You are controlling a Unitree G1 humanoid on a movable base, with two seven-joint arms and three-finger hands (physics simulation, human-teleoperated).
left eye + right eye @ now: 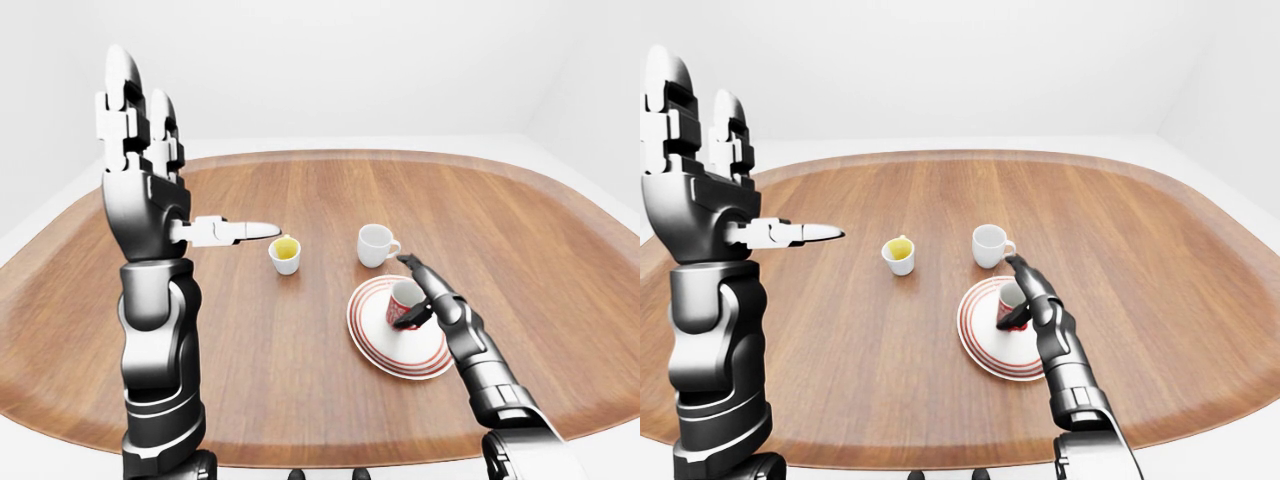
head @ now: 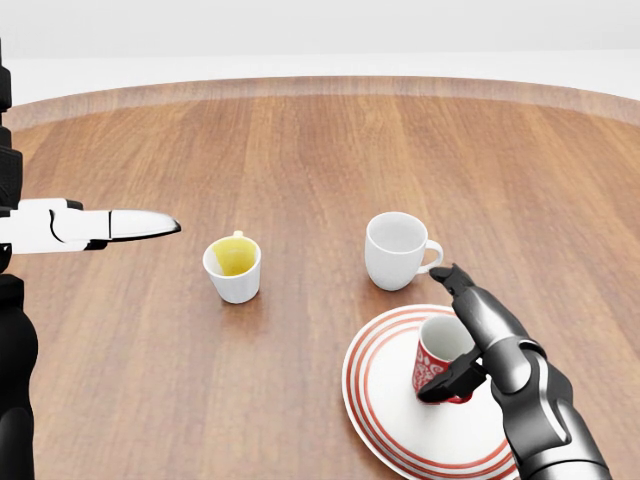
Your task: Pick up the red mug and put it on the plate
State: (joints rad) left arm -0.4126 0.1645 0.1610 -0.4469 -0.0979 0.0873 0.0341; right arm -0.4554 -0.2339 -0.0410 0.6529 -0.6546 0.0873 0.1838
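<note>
**Red mug on the plate, right hand loosened beside it**

The right hand (image 2: 470, 335) is spread apart: 1 long finger reaches straight out over the rim of the red mug (image 2: 437, 356), and a lower finger curls in against the mug's right side near its base. Whether that lower finger actually touches the mug cannot be told. The fingers do not wrap around the mug.

The red mug sits on the plate (image 2: 375, 400), a white plate with red rings, leaning a little in the head view, mouth up and white inside.

Just above the plate in the head view stands a white mug (image 2: 396, 250), its handle to the right. Further left is a small white cup (image 2: 234, 267) with a yellow interior. All rest on the wooden table (image 2: 300, 150).

The left hand (image 1: 140, 150) is raised high at the left of the left-eye view, well apart from the crockery, 2 fingers upright and 1 white finger pointing right, unclenched and holding nothing.
</note>
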